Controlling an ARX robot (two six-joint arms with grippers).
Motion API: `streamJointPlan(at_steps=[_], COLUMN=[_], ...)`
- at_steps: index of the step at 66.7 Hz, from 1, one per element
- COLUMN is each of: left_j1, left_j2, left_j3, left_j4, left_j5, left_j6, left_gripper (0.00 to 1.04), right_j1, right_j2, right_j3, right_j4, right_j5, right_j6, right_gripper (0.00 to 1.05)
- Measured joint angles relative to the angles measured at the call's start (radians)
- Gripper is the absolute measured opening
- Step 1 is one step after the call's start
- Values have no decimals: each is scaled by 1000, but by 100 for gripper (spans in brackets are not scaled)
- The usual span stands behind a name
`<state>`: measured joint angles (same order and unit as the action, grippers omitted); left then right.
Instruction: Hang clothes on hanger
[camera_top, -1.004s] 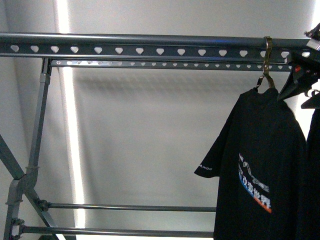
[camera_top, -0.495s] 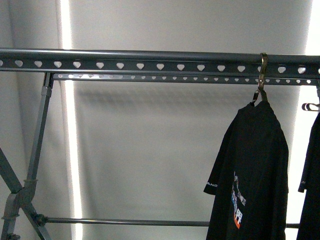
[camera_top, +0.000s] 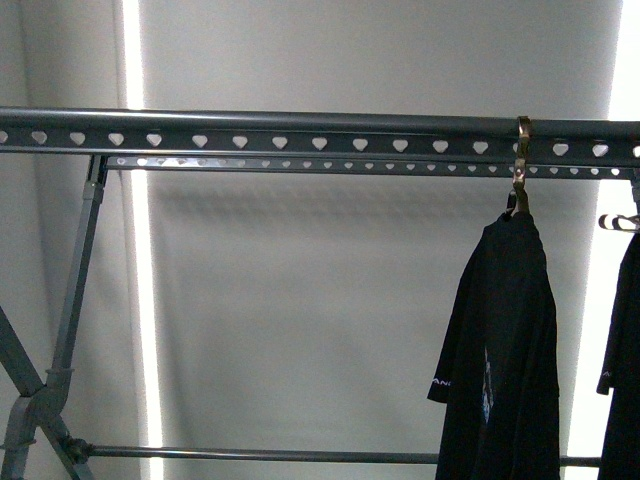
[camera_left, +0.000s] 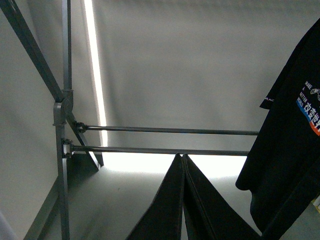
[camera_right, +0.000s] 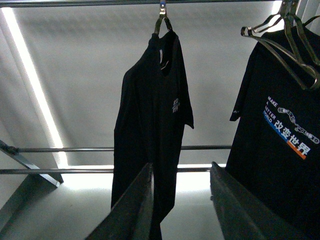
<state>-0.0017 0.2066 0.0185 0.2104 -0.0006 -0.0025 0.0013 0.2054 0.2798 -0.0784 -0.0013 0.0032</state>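
Observation:
The dark grey hanger rack's top rail (camera_top: 300, 130), with its row of heart-shaped holes, runs across the front view. A black T-shirt (camera_top: 510, 340) hangs from a brass hook (camera_top: 522, 160) on it at the right, turned almost edge-on. In the right wrist view this T-shirt (camera_right: 150, 115) hangs just beyond my right gripper (camera_right: 180, 170), which is open and empty. A second black shirt (camera_right: 280, 130) with the white, blue and orange print hangs beside it. My left gripper (camera_left: 182, 156) is shut and empty, with a printed shirt (camera_left: 290, 130) off to one side. Neither gripper shows in the front view.
The rack's slanted legs (camera_left: 37, 55) and two lower cross bars (camera_left: 165, 131) stand before a pale wall with a bright light strip (camera_top: 135, 300). Wire hangers (camera_right: 285, 45) hang over the second shirt. Another dark garment (camera_top: 625, 380) hangs at the front view's right edge.
The hung T-shirt has swung from showing its print to nearly edge-on. The dark gripper at the front view's top right a second ago is gone. The rail sits lower in the picture.

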Motion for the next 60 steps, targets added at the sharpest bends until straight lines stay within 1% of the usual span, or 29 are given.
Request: streamJointPlan(at_steps=[1, 2, 4, 5, 7, 9, 13, 17, 35, 60], left_j1=[0, 0, 0, 0, 0, 0, 0, 0, 0, 0], left_j2=[-6, -11, -21, -25, -32, -62, -156, -198, -202, -202], left_j3=[0, 0, 0, 0, 0, 0, 0, 0, 0, 0], left_j4=[-5, -10, -19, -24, -31, -65, -187, -205, -206, -206], left_j5=[0, 0, 0, 0, 0, 0, 1, 0, 0, 0], left_j6=[0, 0, 0, 0, 0, 0, 0, 0, 0, 0], left_gripper=[4, 4, 4, 4, 4, 4, 4, 4, 4, 4], right_j1=[0, 0, 0, 0, 0, 0, 0, 0, 0, 0], right_j2=[-3, -13, -26, -29, -39, -46, -59, -74, -127, -163], right_j3=[-5, -20, -37, -41, -57, -69, -92, -120, -188, -230], right_j4=[2, 8, 15, 17, 23, 27, 34, 41, 61, 68], right_j5=[0, 0, 0, 0, 0, 0, 0, 0, 0, 0], right_j6=[0, 0, 0, 0, 0, -2, -3, -3, -4, -4], right_gripper=[27, 21, 14, 13, 6, 1, 2, 2, 2, 2])
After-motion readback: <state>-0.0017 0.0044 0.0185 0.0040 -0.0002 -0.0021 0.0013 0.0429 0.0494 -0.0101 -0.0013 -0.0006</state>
